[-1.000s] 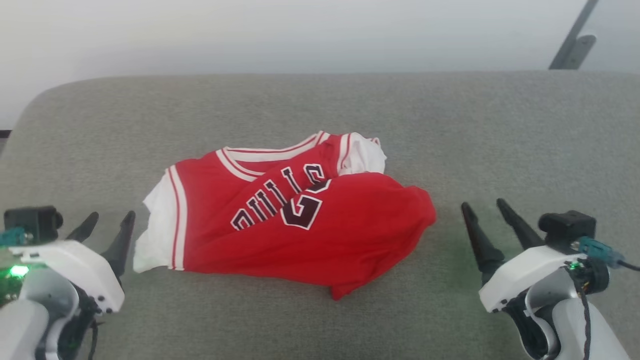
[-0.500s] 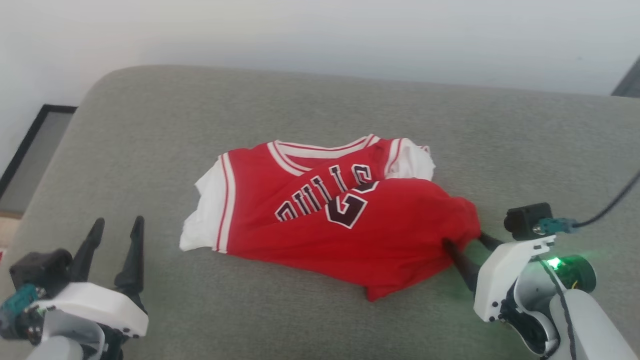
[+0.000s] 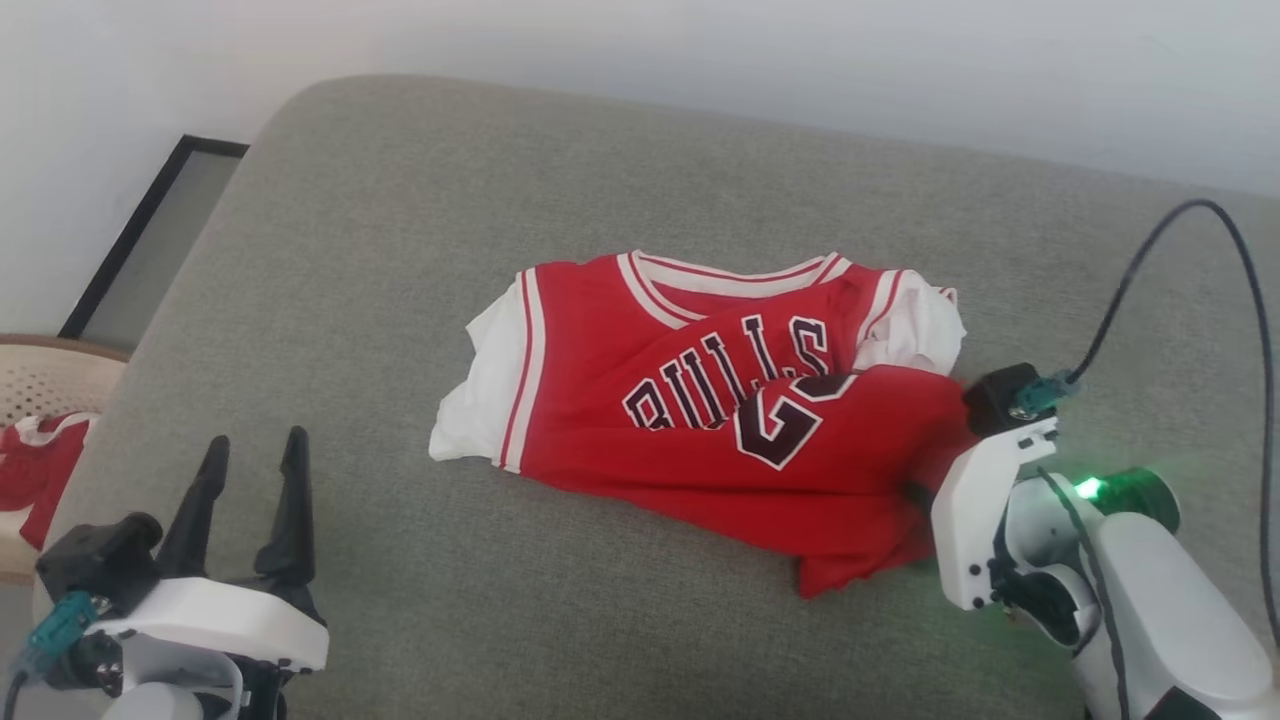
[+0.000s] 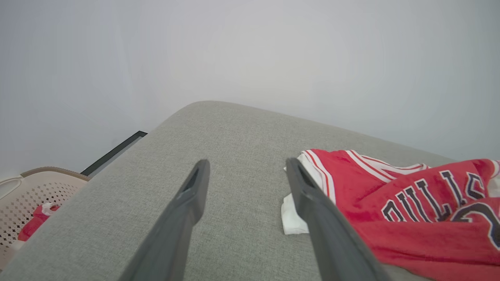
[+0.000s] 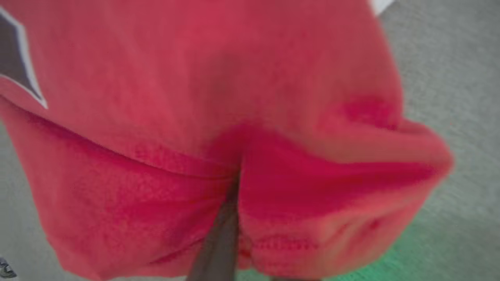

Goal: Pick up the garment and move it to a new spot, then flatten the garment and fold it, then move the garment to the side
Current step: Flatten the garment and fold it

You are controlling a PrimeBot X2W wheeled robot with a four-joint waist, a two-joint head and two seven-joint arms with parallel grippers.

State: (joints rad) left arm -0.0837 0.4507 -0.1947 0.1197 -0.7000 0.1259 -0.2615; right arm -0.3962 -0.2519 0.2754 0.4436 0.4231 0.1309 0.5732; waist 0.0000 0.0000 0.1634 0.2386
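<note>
The garment (image 3: pixel 700 400) lay crumpled on the grey cushion (image 3: pixel 400 200), soft and limp, so I judged a bunched fold at its right edge best, where my right hand (image 3: pixel 915 492) sat buried, grip unclear, left hand (image 3: pixel 257 442) spread.

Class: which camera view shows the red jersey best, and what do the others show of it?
The head view: the garment lies nearly whole there, lettering readable. The left wrist view crops it; the blurred right wrist view shows bunched red cloth close up.
</note>
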